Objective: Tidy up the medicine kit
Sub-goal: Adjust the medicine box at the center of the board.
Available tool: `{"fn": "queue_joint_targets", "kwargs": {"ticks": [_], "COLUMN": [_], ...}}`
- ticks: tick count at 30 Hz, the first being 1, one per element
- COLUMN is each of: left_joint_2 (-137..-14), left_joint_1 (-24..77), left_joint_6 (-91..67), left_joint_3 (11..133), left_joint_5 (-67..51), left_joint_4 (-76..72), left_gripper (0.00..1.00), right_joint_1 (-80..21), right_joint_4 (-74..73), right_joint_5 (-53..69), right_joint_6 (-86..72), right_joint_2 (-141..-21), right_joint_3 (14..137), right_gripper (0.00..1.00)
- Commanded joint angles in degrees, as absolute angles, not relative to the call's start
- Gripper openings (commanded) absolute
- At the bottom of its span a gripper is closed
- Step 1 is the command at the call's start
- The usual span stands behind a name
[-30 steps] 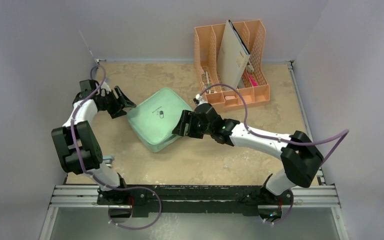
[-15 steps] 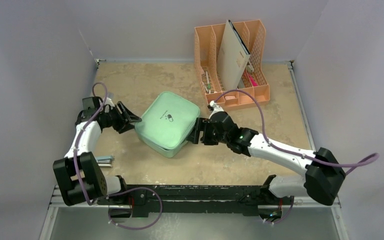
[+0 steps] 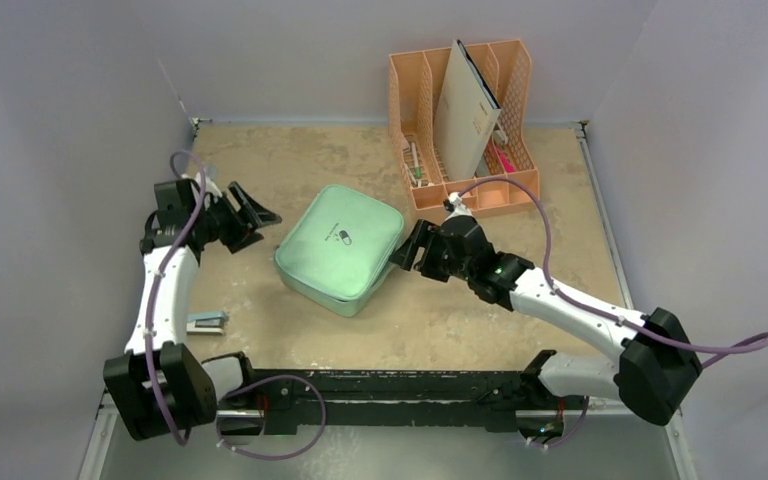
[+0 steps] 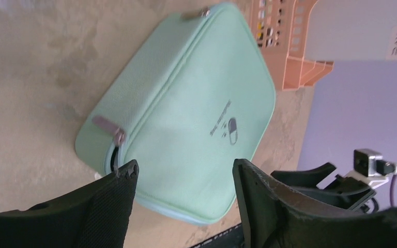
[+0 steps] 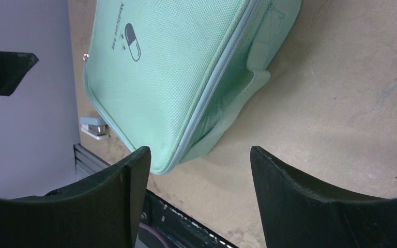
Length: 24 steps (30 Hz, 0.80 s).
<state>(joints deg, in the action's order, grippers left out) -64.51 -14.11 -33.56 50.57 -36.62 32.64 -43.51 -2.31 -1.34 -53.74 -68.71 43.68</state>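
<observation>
The left gripper (image 3: 263, 224) is wide open and holds nothing. It is positioned near the left side of the medicine kit (image 3: 340, 248), not touching it. The right gripper (image 3: 403, 247) is also wide open and empty, just beside the kit's right side. The kit lies flat, lid up, near the centre of the table (image 3: 280, 160). 1 file organizer (image 3: 520, 188) stands at the far edge.

Medicine kit (image 5: 186, 67), lid, upper left of right wrist view: dark print "Medicine kit", running sideways, w/ capsule logo (image 5: 132, 42) next to it. Grey folder (image 4: 362, 31), upper right of left wrist view: "RAV"; smaller line beside it illegible. Top view: lid print too small to read.
</observation>
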Motion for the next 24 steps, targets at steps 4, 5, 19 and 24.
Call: {"fn": "queue_joint_targets", "kwargs": {"ticks": [4, 5, 19, 24], "left_joint_2": [-80.4, -82.2, -77.8, -73.0], "left_joint_1": [-14.0, -14.0, -12.2, -9.6], "left_joint_6": [-30.1, -29.0, -29.5, -30.4], "left_joint_3": [63.1, 64.4, 49.0, 45.6], "left_joint_5": [-42.6, -42.4, -44.1, -41.3], "left_joint_4": [29.6, 31.3, 27.1, 28.3], "left_gripper": [0.64, 0.64, 0.61, 0.61], "right_joint_1": [-43.1, -43.1, -43.2, -43.3], "right_joint_4": [13.0, 12.9, 18.5, 12.8], "right_joint_5": [-3.3, -4.3, -1.9, 1.0], "right_joint_6": [-64.4, -65.0, -65.7, -57.2], "right_joint_2": [-74.4, -75.3, -87.9, -91.6], "right_joint_3": [41.7, 42.6, 48.7, 54.9], "right_gripper": [0.62, 0.61, 0.55, 0.50]}}
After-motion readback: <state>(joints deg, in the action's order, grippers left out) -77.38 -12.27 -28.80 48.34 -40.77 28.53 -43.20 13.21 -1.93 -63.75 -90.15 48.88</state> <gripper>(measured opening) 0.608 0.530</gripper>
